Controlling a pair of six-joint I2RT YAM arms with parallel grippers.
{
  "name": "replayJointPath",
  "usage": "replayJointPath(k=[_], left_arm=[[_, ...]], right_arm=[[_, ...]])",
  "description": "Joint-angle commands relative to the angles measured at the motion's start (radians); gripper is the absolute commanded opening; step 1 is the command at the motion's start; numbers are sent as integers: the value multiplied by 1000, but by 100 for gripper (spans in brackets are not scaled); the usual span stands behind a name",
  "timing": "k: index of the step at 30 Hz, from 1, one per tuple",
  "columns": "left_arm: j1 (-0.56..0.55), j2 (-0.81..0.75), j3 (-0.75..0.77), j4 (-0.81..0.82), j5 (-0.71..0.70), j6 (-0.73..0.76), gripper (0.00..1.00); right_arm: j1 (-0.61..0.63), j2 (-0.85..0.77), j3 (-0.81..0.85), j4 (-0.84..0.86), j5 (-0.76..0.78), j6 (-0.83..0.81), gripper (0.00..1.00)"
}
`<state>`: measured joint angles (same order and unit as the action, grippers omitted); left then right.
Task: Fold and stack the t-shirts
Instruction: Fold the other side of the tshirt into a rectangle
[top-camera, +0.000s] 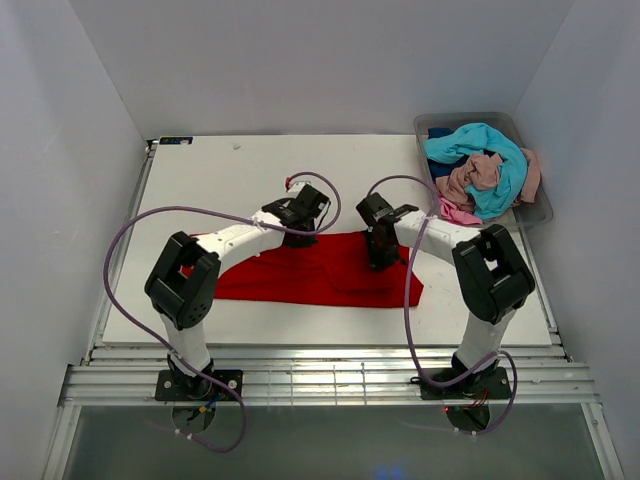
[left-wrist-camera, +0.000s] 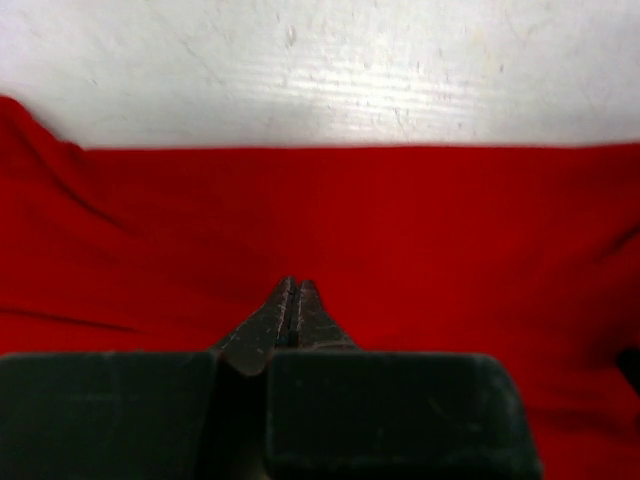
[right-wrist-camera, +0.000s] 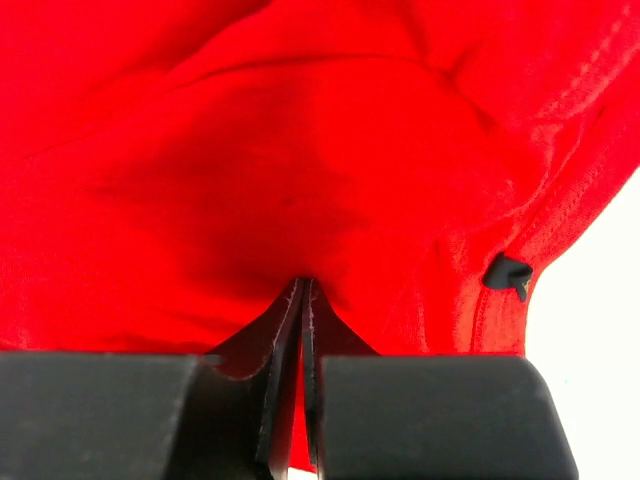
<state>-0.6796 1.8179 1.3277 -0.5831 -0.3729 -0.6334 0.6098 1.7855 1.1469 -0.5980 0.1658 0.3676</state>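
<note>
1. While both arms lean in over the cloth, the left gripper has its jaws pressed fully together. Its tips are raised over the red t-shirt. Whether any fabric is caught between them, I can't tell.
2. Over to the right gripper: jaws clamped tight as well, and here the red cloth puckers and creases in toward the tips. It has a pinch of the shirt.
3. Just right of those tips, a small black tag sits on the stitched hem, with the white table showing past it.
4. From above, the red t-shirt lies spread wide and flat across the near middle of the table. The left gripper is at its far edge, left of centre, and the right gripper is near its far edge, right of centre.
5. In the far right corner, the clear grey bin holds a heap of tees. A turquoise tee is draped on top and a dusty pink tee is bunched in the middle. A bright pink tee spills at the near-left rim, and a dark blue tee peeks out at the far left.
</note>
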Motion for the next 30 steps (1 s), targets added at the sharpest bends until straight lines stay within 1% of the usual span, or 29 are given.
replayJointPath(k=[1, 3, 7, 13, 14, 16, 19, 21, 22, 23, 24, 26, 27, 28, 30], left_arm=[[-21, 4, -51, 41, 83, -45, 0], [-34, 26, -77, 52, 92, -60, 0], [-37, 92, -74, 63, 117, -60, 0], [-37, 211, 5, 46, 103, -17, 0], [-37, 213, 13, 42, 98, -17, 0], [-40, 169, 15, 43, 75, -17, 0], [-44, 83, 11, 43, -9, 1, 0], [-43, -18, 19, 39, -87, 21, 0], [-43, -52, 31, 19, -115, 23, 2], [-43, -118, 36, 8, -142, 24, 6], [-37, -150, 39, -3, -182, 24, 22], [-17, -239, 25, -35, -204, 11, 53], [-3, -262, 16, -52, -215, 2, 77], [15, -284, 5, -90, -209, -6, 83], [96, -324, -44, -130, -190, -29, 90]], right_arm=[[-62, 46, 39, 15, 44, 14, 8], [-87, 69, 42, 17, 38, 10, 8], [-151, 117, 86, 15, 29, -21, 8], [-211, 183, 174, -14, 23, -53, 8], [-214, 184, 177, -14, 18, -56, 8], [-217, 170, 175, 6, 2, -67, 8], [-216, 120, 183, 49, -37, -107, 8], [-217, 79, 206, 56, -51, -137, 8], [-213, 66, 235, 55, -64, -147, 8], [-212, 52, 252, 53, -71, -165, 8], [-212, 23, 264, 52, -77, -173, 8], [-206, -18, 292, 50, -107, -186, 9], [-199, -30, 297, 52, -135, -197, 10], [-194, -41, 298, 49, -146, -199, 13], [-183, -66, 295, 38, -187, -205, 16]])
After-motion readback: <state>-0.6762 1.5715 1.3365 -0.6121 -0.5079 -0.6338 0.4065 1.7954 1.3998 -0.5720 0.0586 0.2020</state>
